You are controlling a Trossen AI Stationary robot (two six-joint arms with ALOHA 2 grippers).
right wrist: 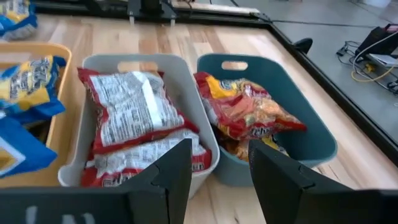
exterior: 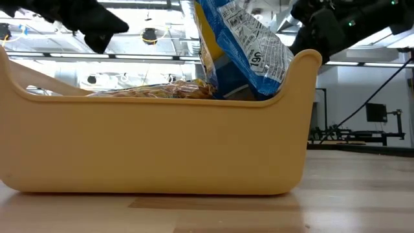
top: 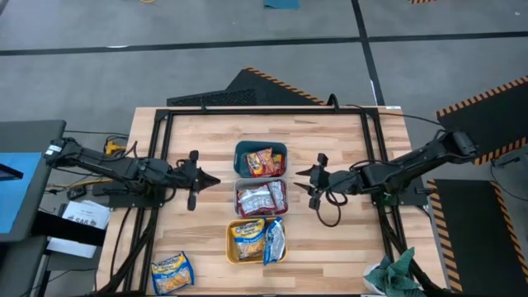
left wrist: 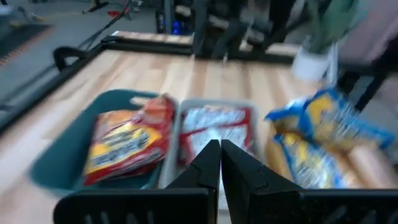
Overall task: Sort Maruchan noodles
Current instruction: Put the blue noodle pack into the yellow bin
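Three bins stand in a row down the table's middle. The teal bin [top: 280, 148] holds red-orange packets [top: 260, 162] [right wrist: 249, 112]. The white bin [top: 237, 198] holds silver-white packets [top: 261, 198] [right wrist: 134, 112]. The orange bin [top: 233, 247] [exterior: 155, 142] holds yellow-and-blue packets [top: 247, 233]; one of them [top: 275, 241] [exterior: 246, 52] stands up, leaning on the rim. Another yellow packet [top: 172, 272] lies flat near the table's near left corner. My left gripper [top: 214, 179] [left wrist: 220, 149] hovers shut left of the bins. My right gripper [top: 301, 177] [right wrist: 221, 162] hovers open to their right.
A green plant in a white pot stands at the table's near right corner. A black frame [top: 264, 110] runs along the table's far edge and sides. A cable loop [top: 328, 213] hangs under the right arm. Bare wood lies on either side of the bins.
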